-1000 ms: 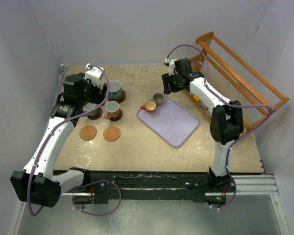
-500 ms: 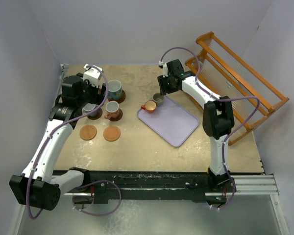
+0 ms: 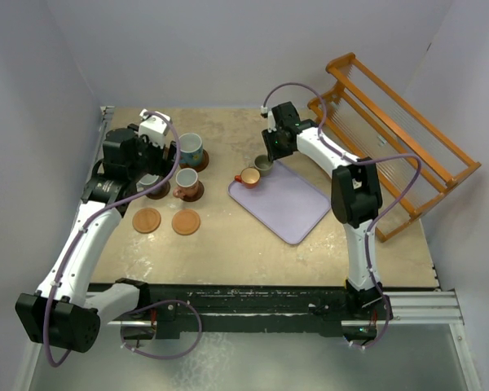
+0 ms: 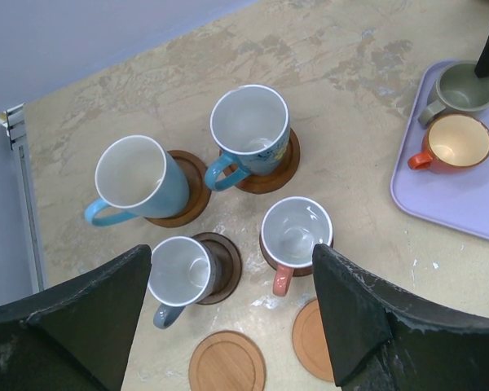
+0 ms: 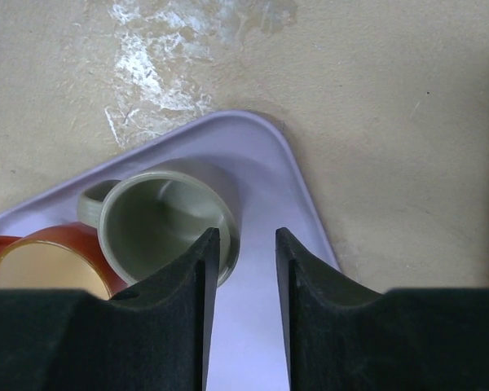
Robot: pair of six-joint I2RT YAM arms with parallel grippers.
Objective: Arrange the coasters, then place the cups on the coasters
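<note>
Four cups stand on dark coasters at the left: two light blue (image 4: 134, 175) (image 4: 248, 126), a grey-blue one (image 4: 178, 273) and a pinkish-red one (image 4: 296, 232). Two orange-brown coasters (image 4: 226, 361) (image 4: 310, 340) lie bare in front of them. My left gripper (image 4: 232, 257) hangs open high above this group. The grey-olive cup (image 5: 155, 224) and the orange cup (image 5: 41, 265) sit at the far corner of the lavender tray (image 5: 261, 155). My right gripper (image 5: 246, 236) is low over the olive cup, one finger inside its rim and one outside, with a gap still showing between them.
An orange wooden rack (image 3: 391, 122) leans at the back right, behind the right arm. The tray (image 3: 289, 204) lies slantwise in the middle of the table. A grey wall runs close along the left of the cups.
The right arm has come down lower over the olive cup, and its jaws have narrowed. The left arm and all cups stay put.
</note>
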